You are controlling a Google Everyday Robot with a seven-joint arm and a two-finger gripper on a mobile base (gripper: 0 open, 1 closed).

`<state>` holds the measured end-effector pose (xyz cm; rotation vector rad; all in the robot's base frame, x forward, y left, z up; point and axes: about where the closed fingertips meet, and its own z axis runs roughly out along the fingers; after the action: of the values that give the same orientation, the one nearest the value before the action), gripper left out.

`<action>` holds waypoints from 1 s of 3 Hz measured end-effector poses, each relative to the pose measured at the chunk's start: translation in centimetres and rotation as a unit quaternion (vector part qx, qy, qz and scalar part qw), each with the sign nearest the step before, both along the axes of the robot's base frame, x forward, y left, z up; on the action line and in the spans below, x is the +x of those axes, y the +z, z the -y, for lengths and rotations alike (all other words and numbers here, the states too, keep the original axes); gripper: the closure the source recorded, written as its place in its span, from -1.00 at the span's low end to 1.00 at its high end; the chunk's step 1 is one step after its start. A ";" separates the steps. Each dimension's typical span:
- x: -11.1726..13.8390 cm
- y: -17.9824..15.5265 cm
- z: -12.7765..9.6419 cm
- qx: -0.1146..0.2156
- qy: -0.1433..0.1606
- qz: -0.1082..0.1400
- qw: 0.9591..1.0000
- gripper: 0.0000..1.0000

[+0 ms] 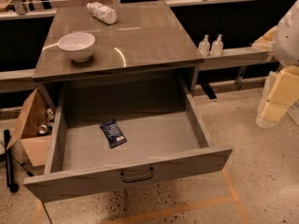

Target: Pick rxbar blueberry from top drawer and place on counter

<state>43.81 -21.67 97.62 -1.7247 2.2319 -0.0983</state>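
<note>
The top drawer (pixel 131 171) is pulled fully open, with its dark bail handle (pixel 137 175) on the front panel. The rxbar blueberry (pixel 113 133), a small dark navy wrapper, lies flat on the drawer floor, left of centre. The counter (pixel 140 36) is the glossy grey-brown top above the drawer. My gripper (pixel 271 111) hangs at the far right edge of the view, beyond the drawer's right wall, well away from the bar and holding nothing that I can see.
A white bowl (pixel 76 45) stands on the counter's left side and a white plastic bottle (pixel 102 12) lies at its back. Two small pump bottles (pixel 210 45) stand on the ledge to the right. An open cardboard box (pixel 32 125) stands on the floor to the left.
</note>
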 end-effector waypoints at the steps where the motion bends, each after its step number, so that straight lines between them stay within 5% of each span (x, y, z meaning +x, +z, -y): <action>1: 0.0 0.0 0.0 0.000 0.000 0.000 1.000 -1.00; 2: 0.6 -0.8 -0.8 0.026 -0.030 0.015 0.999 -1.00; 3: 1.0 -5.5 -4.1 0.100 -0.095 0.004 0.990 -1.00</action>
<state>44.86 -17.61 92.12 -1.4045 2.3079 0.0716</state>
